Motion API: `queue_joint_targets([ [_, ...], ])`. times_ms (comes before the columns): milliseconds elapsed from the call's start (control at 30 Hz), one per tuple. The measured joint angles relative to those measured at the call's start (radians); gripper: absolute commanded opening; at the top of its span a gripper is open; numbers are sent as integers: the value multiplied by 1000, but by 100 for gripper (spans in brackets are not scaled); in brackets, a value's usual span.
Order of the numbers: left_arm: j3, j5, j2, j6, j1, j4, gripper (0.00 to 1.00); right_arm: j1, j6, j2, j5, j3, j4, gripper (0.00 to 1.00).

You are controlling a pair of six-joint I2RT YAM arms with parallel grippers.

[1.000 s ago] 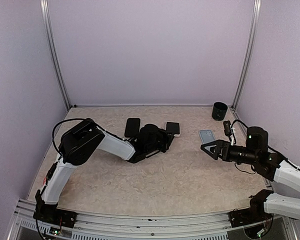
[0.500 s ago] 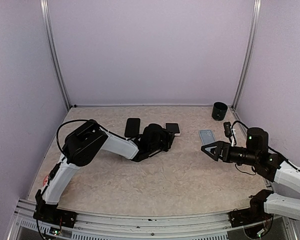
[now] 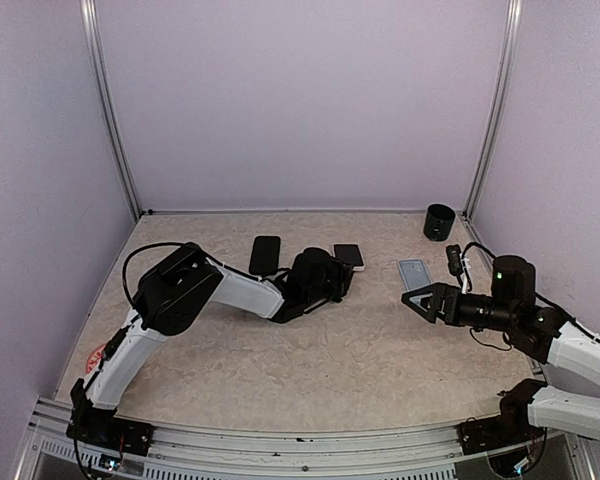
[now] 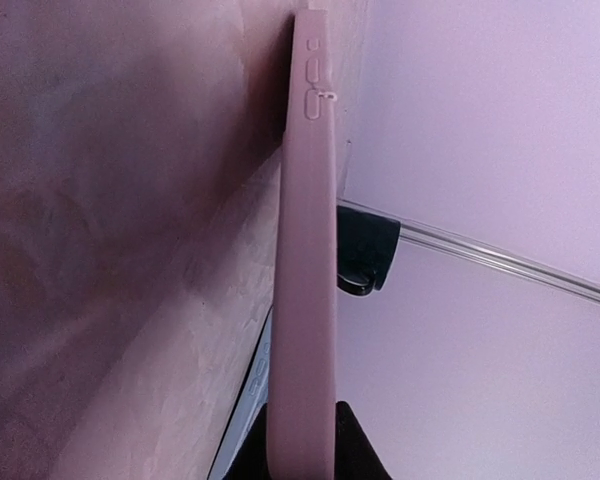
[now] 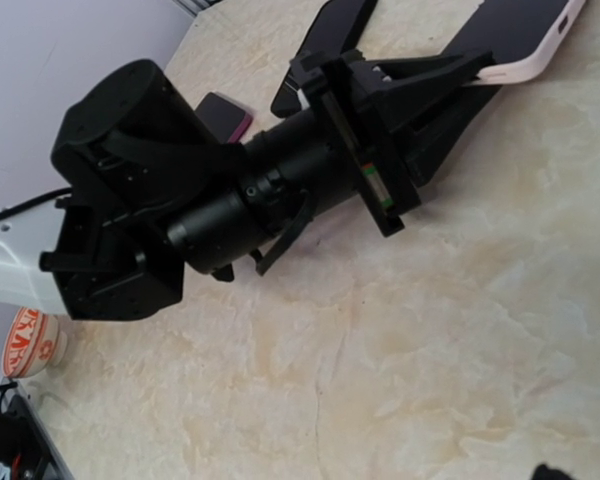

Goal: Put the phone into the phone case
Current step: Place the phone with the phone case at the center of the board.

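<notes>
Black cup [image 3: 439, 222] upright at upper right of the top view, in the back corner of the table; inside not visible. In the left wrist view, same cup just right of centre, behind the case.

Pink phone case [image 3: 347, 256] flat on the table, centre of the top view. Face dark with a pale rim; cannot tell whether anything sits in it. Edge-on down the middle of the left wrist view [image 4: 305, 250], moulded button bumps near the top.

Flat black phone [image 3: 265, 255] left of the case, apart from it, on the far side of the left arm. Grey-blue slab [image 3: 413, 270] right of centre, near the right gripper [image 3: 410, 296].

Left gripper [image 3: 337, 270] at the case's near end, dark fingers closed against both faces. Right gripper off the table, nothing held, jaws apart.

Round red-and-white bowl [image 3: 94, 358] at lower left; lettering too small to read.

Beige marbled tabletop [image 3: 360, 370]. Plain lilac walls [image 3: 300, 100], metal uprights [image 3: 110, 110] in the back corners, aluminium rail [image 3: 280, 440] along the bottom edge.
</notes>
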Motion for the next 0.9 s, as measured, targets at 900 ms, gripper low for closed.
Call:
queue_joint_targets([
  [900, -26, 29, 27, -24, -7, 60, 29, 0, 0, 4, -4, -17, 1, 100],
])
